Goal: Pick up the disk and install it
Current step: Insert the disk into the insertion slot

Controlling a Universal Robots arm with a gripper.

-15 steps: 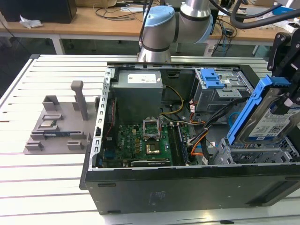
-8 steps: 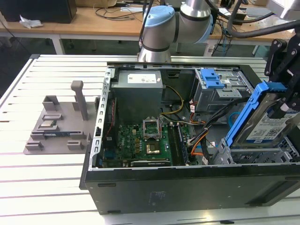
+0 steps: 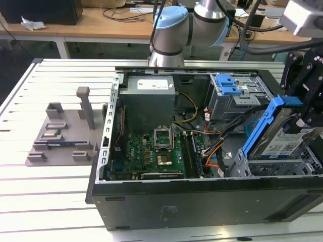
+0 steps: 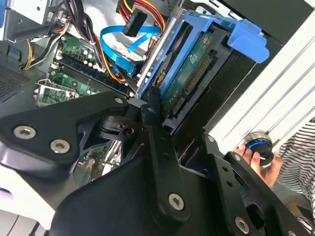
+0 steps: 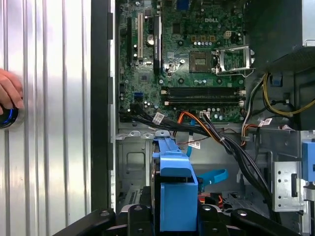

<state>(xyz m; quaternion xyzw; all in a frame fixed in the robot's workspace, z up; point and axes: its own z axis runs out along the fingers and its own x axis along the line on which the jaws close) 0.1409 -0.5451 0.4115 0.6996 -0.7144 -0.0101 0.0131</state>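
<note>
Tool (image 3: 303, 118): pinching the disk (image 3: 282, 138) | Pickup: done | Disk: tilted, lower end in drive cage (image 3: 275, 166) | Install: seating incomplete

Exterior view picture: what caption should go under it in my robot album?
The gripper holds the disk tilted over the open computer case.

From my station I see a slatted aluminium worktable (image 3: 60, 70) under even indoor light. Behind it runs a wooden desk (image 3: 101, 22) strewn with cables (image 3: 126, 12), a dark box (image 3: 43, 10) at its end on the exterior view's left.
</note>
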